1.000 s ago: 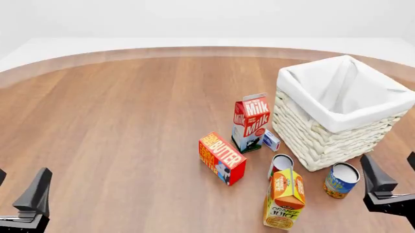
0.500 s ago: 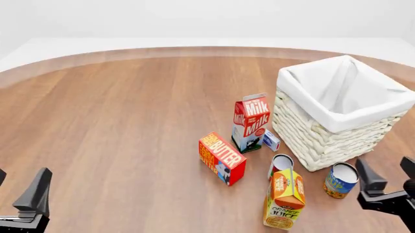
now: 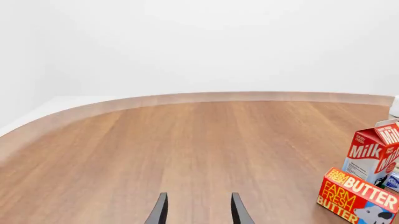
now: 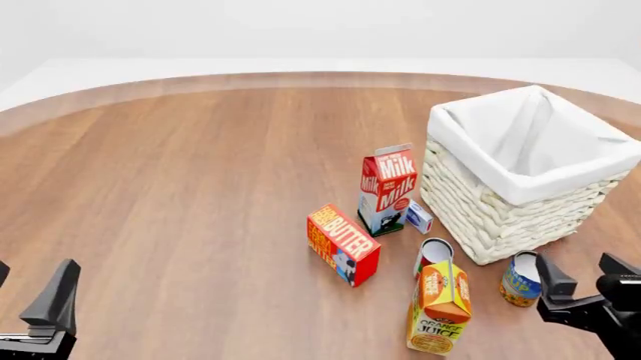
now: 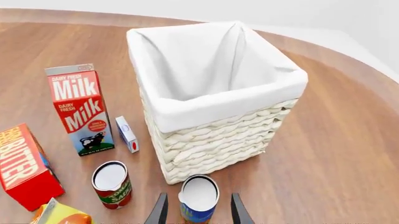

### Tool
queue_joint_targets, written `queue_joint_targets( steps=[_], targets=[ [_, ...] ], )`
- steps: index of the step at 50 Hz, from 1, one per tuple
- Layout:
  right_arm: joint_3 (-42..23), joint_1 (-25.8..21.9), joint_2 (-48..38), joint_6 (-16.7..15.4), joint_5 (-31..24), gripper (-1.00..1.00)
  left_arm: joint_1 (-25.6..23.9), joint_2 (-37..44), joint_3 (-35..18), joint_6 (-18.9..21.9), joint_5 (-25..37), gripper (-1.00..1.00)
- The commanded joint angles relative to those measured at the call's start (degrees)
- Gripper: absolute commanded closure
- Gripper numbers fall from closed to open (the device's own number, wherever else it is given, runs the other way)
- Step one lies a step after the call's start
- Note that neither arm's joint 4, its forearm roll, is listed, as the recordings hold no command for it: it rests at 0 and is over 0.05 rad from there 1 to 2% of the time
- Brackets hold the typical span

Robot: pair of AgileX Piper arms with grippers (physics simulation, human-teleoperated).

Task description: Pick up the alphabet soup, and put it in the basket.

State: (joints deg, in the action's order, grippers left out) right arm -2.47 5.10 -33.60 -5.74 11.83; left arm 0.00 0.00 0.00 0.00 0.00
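The alphabet soup (image 4: 519, 280), a small can with a blue label, yellow lower band and silver top, stands upright just in front of the basket (image 4: 491, 217). The basket is a large cream wicker one with a white liner. My right gripper (image 4: 584, 281) is open and close to the can's right side; its left finger overlaps the can's edge. In the right wrist view the soup can (image 5: 199, 198) sits between the open fingers of my right gripper (image 5: 198, 209), in front of the basket (image 5: 212, 140). My left gripper (image 4: 30, 291) is open and empty at the near left, and it also shows in the left wrist view (image 3: 198, 209).
A red-and-white can (image 4: 433, 255) and an orange juice carton (image 4: 439, 307) stand just left of the soup. A milk carton (image 4: 388, 191), a small blue-white box (image 4: 419, 217) and a butter box (image 4: 343, 244) stand further left.
My right gripper has moved left and lower, from beside the basket's near corner to right next to the soup can. The left arm has not moved.
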Motion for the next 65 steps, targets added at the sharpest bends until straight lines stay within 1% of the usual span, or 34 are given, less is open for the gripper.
queue_joint_targets(
  steps=[1,6,12,19,31,39,50,57,65],
  targets=[
    [1.9,0.4,-6.8,0.8,6.9,-1.00,0.0,0.0,0.0,0.0,0.0,-1.00],
    [2.3,0.3,-10.6,1.1,10.3,-1.00,0.0,0.0,0.0,0.0,0.0,-1.00],
    [2.4,0.0,-17.0,1.8,16.1,-1.00,0.0,0.0,0.0,0.0,0.0,-1.00],
    [2.5,0.2,-19.3,2.2,17.7,-1.00,0.0,0.0,0.0,0.0,0.0,-1.00],
    [2.4,0.7,-27.4,2.7,24.1,-1.00,0.0,0.0,0.0,0.0,0.0,-1.00],
    [2.5,1.1,-30.6,3.0,26.3,-1.00,0.0,0.0,0.0,0.0,0.0,-1.00],
    [2.5,1.2,-36.9,2.7,31.0,-1.00,0.0,0.0,0.0,0.0,0.0,-1.00],
    [2.5,1.3,-37.7,2.6,31.2,-1.00,0.0,0.0,0.0,0.0,0.0,-1.00],
    [2.5,1.3,-40.7,2.9,33.4,-1.00,0.0,0.0,0.0,0.0,0.0,-1.00]
  ],
)
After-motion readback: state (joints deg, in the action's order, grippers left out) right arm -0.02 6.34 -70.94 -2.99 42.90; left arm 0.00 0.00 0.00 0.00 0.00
